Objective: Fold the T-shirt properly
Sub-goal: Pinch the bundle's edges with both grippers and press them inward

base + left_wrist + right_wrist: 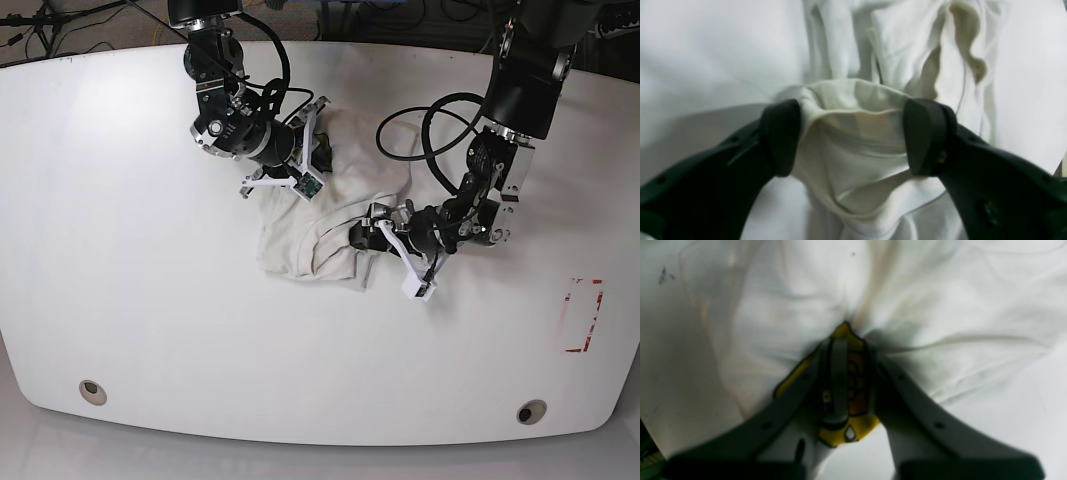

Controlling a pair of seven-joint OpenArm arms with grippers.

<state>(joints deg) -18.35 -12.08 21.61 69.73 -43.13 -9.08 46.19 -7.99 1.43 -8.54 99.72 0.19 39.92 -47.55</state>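
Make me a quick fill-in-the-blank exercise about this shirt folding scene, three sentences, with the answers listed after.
1. The right gripper is pinched shut on the T-shirt right at its ____ printed badge.
2. The left gripper has its jaws ____, with a bunched fold of cloth between them.
3. The shirt lies crumpled on a ____ table.

Missing words: yellow; open; white

Base view is bright and sharp — even overhead light, short shadows. Both wrist views are soft, blurred, dim toward 6 o'clock — fingers (923, 136) unfocused.
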